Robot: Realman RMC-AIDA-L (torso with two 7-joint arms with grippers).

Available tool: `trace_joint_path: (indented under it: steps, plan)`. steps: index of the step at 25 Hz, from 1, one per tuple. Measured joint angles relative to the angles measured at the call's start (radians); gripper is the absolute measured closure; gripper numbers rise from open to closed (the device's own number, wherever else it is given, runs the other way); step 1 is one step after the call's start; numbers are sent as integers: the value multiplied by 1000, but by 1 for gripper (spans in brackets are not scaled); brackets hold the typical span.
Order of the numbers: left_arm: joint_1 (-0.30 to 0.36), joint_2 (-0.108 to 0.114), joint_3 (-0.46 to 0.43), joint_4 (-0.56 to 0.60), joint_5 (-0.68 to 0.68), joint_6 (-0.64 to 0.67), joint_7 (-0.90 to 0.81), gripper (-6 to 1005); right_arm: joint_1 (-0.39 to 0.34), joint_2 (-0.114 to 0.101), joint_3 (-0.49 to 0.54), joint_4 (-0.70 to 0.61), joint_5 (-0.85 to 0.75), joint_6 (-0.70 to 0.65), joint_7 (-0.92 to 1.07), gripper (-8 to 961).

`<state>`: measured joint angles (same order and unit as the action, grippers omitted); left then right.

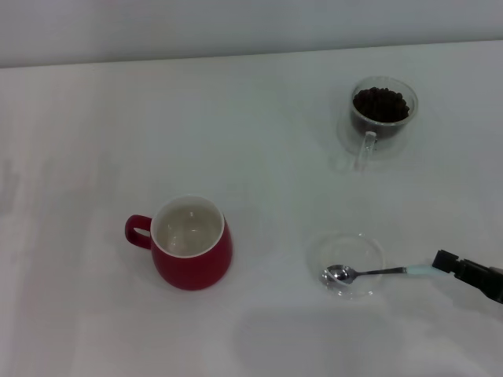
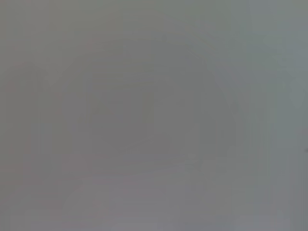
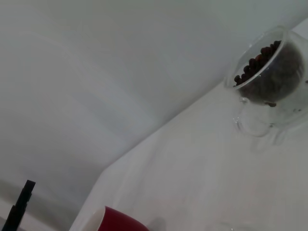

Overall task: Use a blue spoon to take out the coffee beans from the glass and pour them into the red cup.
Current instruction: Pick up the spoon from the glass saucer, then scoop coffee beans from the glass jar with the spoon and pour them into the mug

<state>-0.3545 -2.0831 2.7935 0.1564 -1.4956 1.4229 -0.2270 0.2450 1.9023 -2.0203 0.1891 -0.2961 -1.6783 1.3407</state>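
Observation:
The red cup [image 1: 191, 243] stands at the front left of the table, its white inside empty and its handle to the left; its rim also shows in the right wrist view [image 3: 115, 222]. The glass [image 1: 383, 118] stands at the back right, holding a heap of coffee beans [image 1: 380, 104]. The right wrist view shows the glass [image 3: 262, 118] and the beans [image 3: 262, 65] too. The blue spoon [image 1: 369, 272] lies with its metal bowl in a shallow clear dish [image 1: 346, 245]. My right gripper [image 1: 445, 262] is at the end of the spoon's pale-blue handle. My left gripper is out of view.
The white table [image 1: 94, 141] runs to a pale wall at the back. The left wrist view shows only flat grey.

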Motion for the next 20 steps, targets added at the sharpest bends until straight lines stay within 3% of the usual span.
trace_joint_path:
  steps: [12, 20]
  plan:
    - [5, 0, 0, 0, 0, 3, 0, 166, 25, -10, 7, -5, 19, -19, 4, 802]
    - [10, 0, 0, 0, 0, 5, 0, 166, 36, -39, 9, -7, 85, -79, 6, 803]
